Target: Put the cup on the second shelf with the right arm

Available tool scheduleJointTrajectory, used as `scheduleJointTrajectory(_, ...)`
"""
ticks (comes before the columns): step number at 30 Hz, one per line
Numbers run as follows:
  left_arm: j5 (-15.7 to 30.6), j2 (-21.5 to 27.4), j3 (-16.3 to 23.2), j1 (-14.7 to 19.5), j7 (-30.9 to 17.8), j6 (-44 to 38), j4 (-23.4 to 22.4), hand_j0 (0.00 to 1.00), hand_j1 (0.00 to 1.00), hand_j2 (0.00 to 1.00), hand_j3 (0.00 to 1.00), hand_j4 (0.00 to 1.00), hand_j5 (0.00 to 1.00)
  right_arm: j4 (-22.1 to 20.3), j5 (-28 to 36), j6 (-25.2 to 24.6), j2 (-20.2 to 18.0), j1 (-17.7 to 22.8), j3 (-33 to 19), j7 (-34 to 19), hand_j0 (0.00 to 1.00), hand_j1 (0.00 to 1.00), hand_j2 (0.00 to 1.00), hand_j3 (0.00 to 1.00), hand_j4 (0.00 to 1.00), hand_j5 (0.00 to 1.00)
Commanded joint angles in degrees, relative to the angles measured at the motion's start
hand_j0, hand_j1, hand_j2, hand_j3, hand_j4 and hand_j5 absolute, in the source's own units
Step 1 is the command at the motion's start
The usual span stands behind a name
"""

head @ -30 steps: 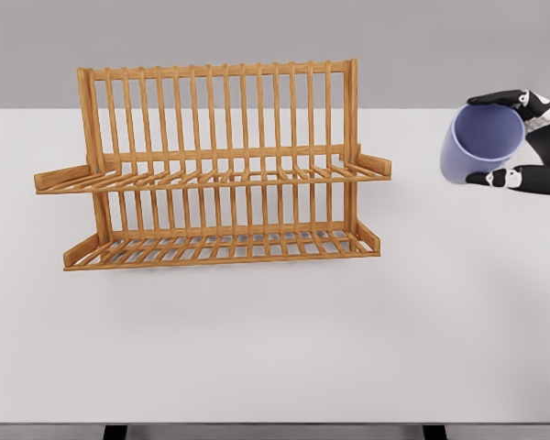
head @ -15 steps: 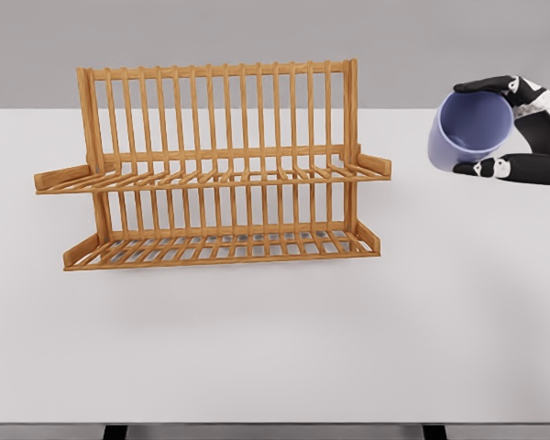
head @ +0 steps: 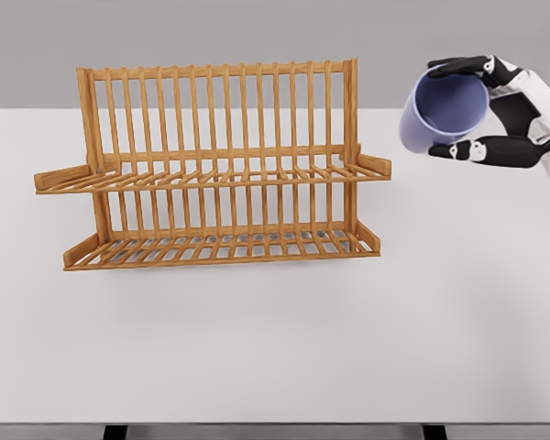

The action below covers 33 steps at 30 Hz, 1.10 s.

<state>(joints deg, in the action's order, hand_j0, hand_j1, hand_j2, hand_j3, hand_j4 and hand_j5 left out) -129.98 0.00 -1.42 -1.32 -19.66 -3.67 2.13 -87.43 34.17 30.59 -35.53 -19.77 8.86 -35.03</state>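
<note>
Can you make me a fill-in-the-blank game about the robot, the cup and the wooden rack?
1. The right hand is holding a purple ____.
2. The wooden dish rack has ____ shelves.
3. The purple cup is to the ____ of the rack, held in the air.
4. Both shelves of the rack are ____.

Missing words: cup; two; right; empty

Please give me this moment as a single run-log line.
right hand: shut on cup | cup: airborne, tilted, mouth toward camera, right of rack | upper shelf: empty | left arm: not in view
</note>
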Motion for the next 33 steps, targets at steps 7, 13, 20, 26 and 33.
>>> scheduleJointTrajectory(7,-0.02,0.0,0.01,0.0,-0.02,-0.02,-0.02,1.0,1.0,1.0,1.0,1.0,1.0,-0.02,0.2,-0.09,1.69,-1.84,1.86,0.03,0.72,0.72,0.72,0.72,0.72,0.72)
scheduleJointTrajectory(13,-0.02,0.0,0.01,0.0,-0.02,-0.02,-0.02,1.0,1.0,1.0,1.0,1.0,1.0,0.07,-0.07,0.26,3.36,-2.81,3.36,0.03,0.72,0.72,0.72,0.72,0.72,0.72)
scheduleJointTrajectory(20,-0.02,0.0,0.01,0.0,-0.02,-0.02,-0.02,1.0,1.0,1.0,1.0,1.0,1.0,0.94,-2.61,0.61,5.91,-4.13,4.85,0.03,0.72,0.72,0.72,0.72,0.72,0.72)
scheduleJointTrajectory(26,-0.02,0.0,0.01,0.0,-0.02,-0.02,-0.02,1.0,1.0,1.0,1.0,1.0,1.0,1.91,-2.79,0.7,7.49,-4.92,6.17,0.03,0.72,0.72,0.72,0.72,0.72,0.72)
scheduleJointTrajectory(33,-0.02,0.0,0.01,0.0,-0.02,-0.02,-0.02,1.0,1.0,1.0,1.0,1.0,1.0,5.25,-5.25,2.01,9.86,-7.12,8.46,0.03,0.72,0.72,0.72,0.72,0.72,0.72)
